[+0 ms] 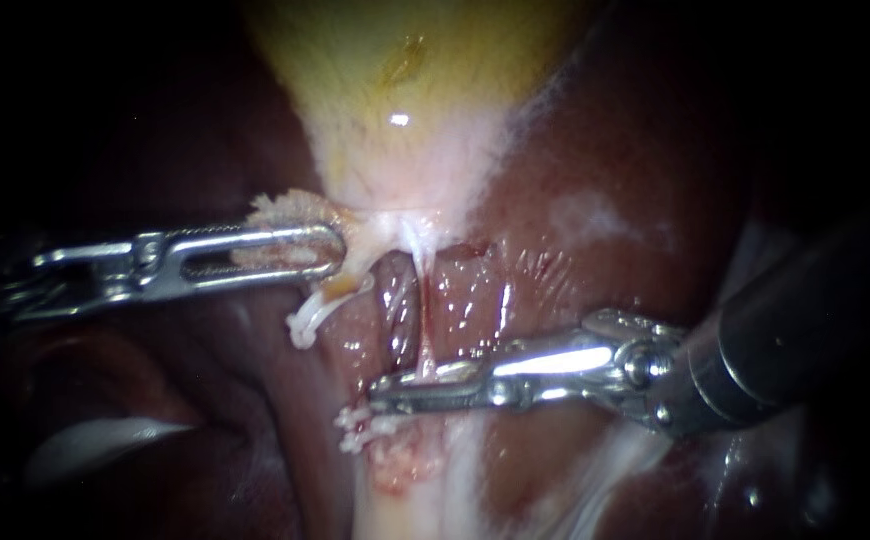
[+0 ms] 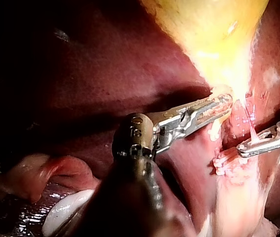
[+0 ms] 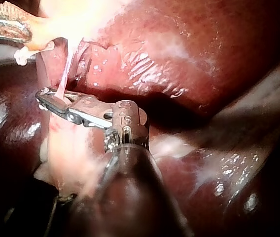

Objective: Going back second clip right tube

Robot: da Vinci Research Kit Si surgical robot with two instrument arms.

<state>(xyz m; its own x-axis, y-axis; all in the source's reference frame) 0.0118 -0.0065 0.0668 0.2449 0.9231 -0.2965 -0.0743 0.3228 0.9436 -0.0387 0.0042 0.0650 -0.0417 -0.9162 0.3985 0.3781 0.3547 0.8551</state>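
The yellow gallbladder (image 1: 405, 90) narrows to a pale neck. My left instrument (image 1: 333, 250) comes in from the left, its slotted jaws shut on frayed tissue at that neck (image 1: 290, 208). From the neck a thin pink tube (image 1: 421, 320), the right one, runs down over the liver. My right instrument (image 1: 380, 398) lies across its lower end with a narrow gap between the jaws and the tube in that gap, as the right wrist view also shows (image 3: 44, 98). With a white clip on its end, a pale stub of tube (image 1: 320, 305) hangs left of the thin one.
Dark red liver (image 1: 595, 150) surrounds the field. Frayed white tissue (image 1: 365, 430) sits under the right jaws, above a pale band (image 1: 405, 500). In the left wrist view, pale pink tissue (image 2: 36, 173) lies beside the left shaft.
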